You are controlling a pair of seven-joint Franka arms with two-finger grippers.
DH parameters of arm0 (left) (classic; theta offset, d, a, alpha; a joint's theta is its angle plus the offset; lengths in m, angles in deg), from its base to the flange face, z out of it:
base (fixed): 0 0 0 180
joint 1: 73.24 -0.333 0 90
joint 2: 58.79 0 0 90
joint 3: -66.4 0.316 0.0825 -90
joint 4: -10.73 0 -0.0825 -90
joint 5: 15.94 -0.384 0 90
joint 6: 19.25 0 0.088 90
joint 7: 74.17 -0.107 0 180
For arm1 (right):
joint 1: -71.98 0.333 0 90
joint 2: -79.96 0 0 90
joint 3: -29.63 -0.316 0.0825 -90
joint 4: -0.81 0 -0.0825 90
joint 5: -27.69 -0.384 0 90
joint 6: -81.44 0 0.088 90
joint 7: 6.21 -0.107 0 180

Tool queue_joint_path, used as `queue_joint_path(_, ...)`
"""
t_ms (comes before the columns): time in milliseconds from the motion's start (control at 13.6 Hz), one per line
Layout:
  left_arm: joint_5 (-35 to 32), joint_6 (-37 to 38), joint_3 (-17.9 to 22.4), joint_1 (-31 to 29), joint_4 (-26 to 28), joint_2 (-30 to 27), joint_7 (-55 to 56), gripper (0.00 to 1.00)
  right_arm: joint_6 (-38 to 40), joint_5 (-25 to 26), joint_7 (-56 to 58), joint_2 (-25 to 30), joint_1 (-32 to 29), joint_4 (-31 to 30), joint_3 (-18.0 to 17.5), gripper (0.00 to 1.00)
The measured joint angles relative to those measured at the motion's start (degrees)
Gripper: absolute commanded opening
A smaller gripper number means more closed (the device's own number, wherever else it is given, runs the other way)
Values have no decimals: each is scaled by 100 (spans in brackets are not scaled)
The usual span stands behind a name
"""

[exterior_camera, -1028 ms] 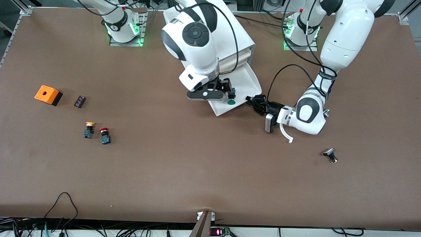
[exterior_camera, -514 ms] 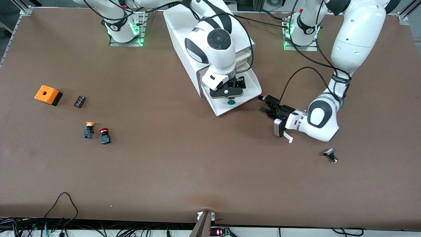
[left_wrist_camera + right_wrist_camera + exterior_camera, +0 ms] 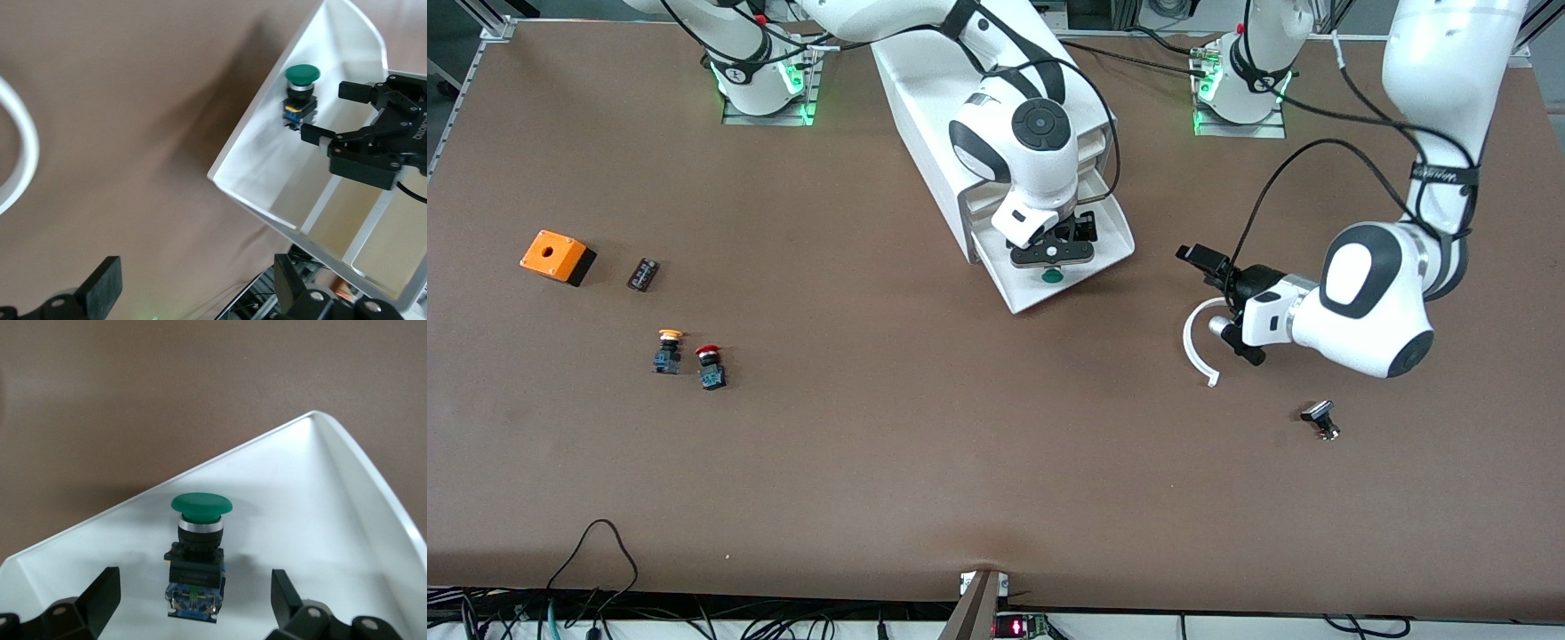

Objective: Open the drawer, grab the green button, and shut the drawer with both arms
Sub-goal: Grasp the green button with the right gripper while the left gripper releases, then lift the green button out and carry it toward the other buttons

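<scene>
The white cabinet's lowest drawer (image 3: 1112, 233) stands pulled open toward the front camera. The green-capped button (image 3: 1052, 275) lies in it, near its front wall. My right gripper (image 3: 1052, 252) hangs open just over the button. In the right wrist view its fingers stand on either side of the button's (image 3: 199, 540) blue-black body, without touching it. My left gripper (image 3: 1211, 300) is open and empty over the bare table, beside the drawer toward the left arm's end. The left wrist view shows the drawer (image 3: 253, 133), the button (image 3: 302, 75) and the right gripper (image 3: 327, 112).
The two upper drawers (image 3: 1089, 151) are shut. An orange box (image 3: 557, 256), a small black part (image 3: 642, 274), a yellow-capped button (image 3: 667, 349) and a red-capped button (image 3: 710, 366) lie toward the right arm's end. A black and silver part (image 3: 1320, 418) lies near the left arm.
My right gripper has moved sideways to settle over the green button. My left gripper has drawn back from the drawer's front corner toward the left arm's end. The drawer stays open.
</scene>
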Motion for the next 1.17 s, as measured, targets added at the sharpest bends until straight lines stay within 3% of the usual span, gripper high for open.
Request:
queue_joint_path(147, -933, 184, -141, 172, -202, -385, 707, 100, -138, 87, -145, -147, 67, 1, 0, 93)
queue_joint_path(220, -1414, 335, -182, 269, -375, -522, 917, 100, -209, 94, -168, -200, 87, 2, 1, 80)
queue_joint_path(367, -2123, 668, -189, 334, -929, -668, 1039, 100, -237, 96, -303, -228, 133, 5, 2, 33)
queue_joint_path(514, -2544, 1235, -160, 291, -1671, -704, 1042, 100, -243, 100, -419, -231, 181, 23, 3, 2)
queue_joint_path(661, -2737, 1760, -151, 293, -2126, -723, 1048, 100, -247, 115, -444, -230, 197, 63, 11, 0)
queue_joint_path(807, -2800, 1683, -131, 283, -2257, -776, 1107, 100, -241, 321, -444, -225, 207, 114, 87, 0)
queue_joint_path(1028, -2803, 568, -45, 247, -1983, -1108, 1579, 100, 145, 432, -444, -124, 169, 625, 331, 0)
queue_joint_path(1174, -2795, -271, -38, 187, -1266, -1581, 2401, 100, 714, 435, -341, -22, -64, 1134, 467, 0)
